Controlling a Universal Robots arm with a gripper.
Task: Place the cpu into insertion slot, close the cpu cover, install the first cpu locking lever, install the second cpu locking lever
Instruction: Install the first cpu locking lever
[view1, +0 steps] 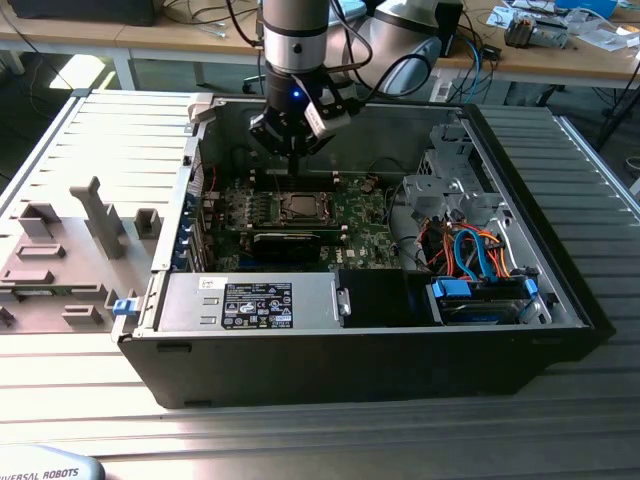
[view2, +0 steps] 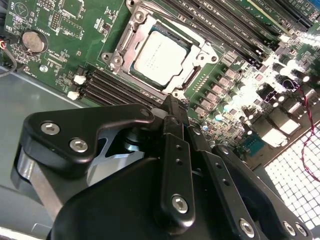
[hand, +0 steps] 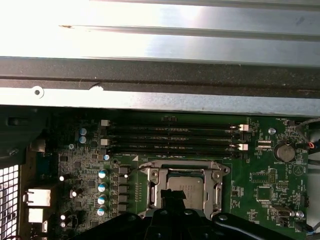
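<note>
The robot's black hand (view2: 172, 107) filled the foreground in the second wrist view, its fingers (view2: 175, 165) pressed together and grasping nothing, the tips poised just above the motherboard (view2: 60, 45). Just beyond the fingertips the cpu (view2: 161, 56) lay seated in the insertion slot (view2: 192, 77), with the cpu cover (view2: 127, 42) down around it. In the exterior view the hand (view1: 290, 150) hung inside the open computer case (view1: 380, 360) on the desk (view1: 60, 390)

Cpu (view2: 161, 56) seated, cpu cover (view2: 131, 36) closed.
</note>
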